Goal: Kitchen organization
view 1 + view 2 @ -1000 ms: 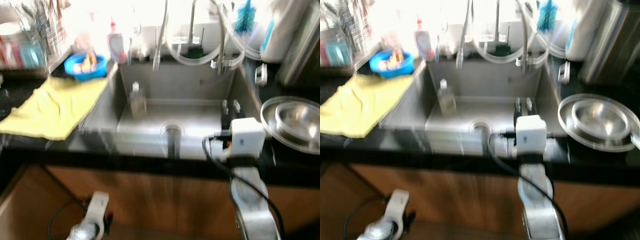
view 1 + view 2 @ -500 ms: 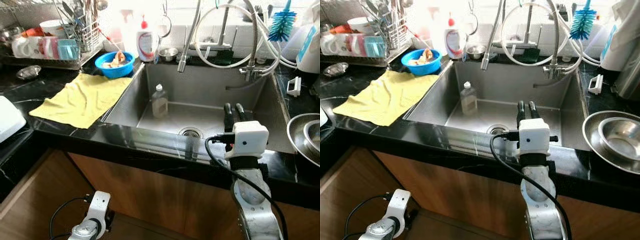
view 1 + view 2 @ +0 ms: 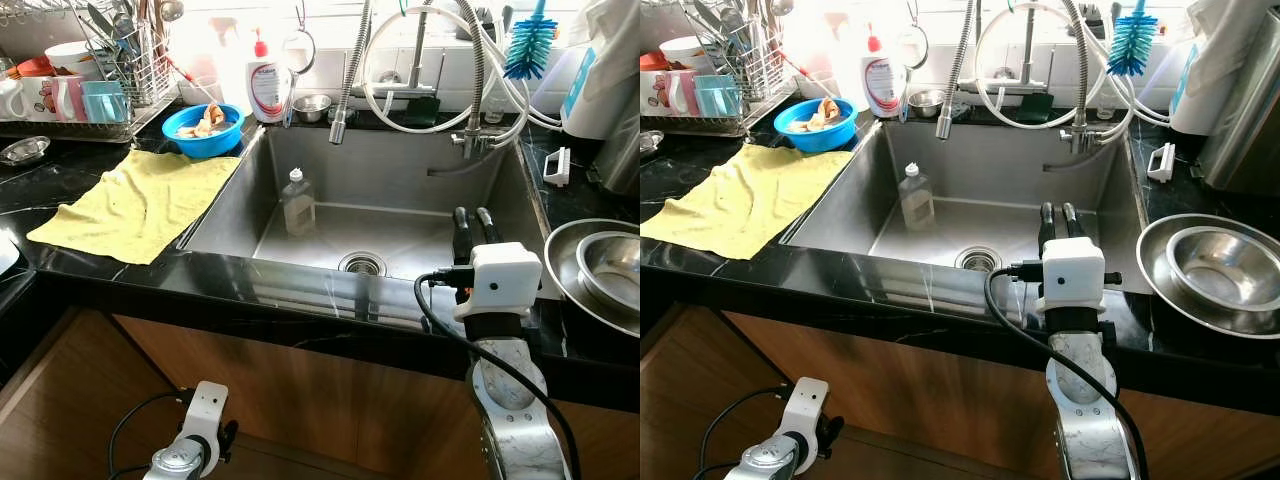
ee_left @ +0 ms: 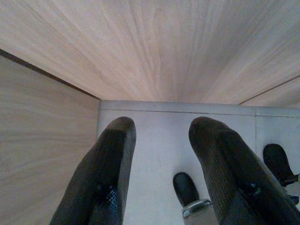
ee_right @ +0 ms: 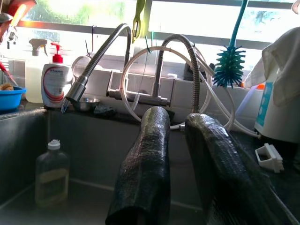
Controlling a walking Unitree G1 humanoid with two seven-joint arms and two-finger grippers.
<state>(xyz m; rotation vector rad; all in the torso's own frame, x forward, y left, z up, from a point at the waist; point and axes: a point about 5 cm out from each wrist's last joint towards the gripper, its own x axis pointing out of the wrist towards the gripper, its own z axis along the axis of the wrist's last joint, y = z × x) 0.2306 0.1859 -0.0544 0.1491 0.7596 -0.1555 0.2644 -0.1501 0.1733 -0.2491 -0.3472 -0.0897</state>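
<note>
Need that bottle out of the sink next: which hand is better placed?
Right. The right hand is open over the sink with the bottle off to its left; the left hand hangs below the counter.

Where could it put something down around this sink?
Free: the sink floor right of the bottle, and the counter strip in front of the yellow cloth. Crowded: the rack corner, and the right side with steel bowls.

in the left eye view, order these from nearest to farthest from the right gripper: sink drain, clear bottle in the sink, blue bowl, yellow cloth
From the right gripper:
1. Sink drain, just to its left on the basin floor.
2. Clear bottle, farther left in the sink.
3. Blue bowl and yellow cloth, on the left counter, too close to call.
</note>
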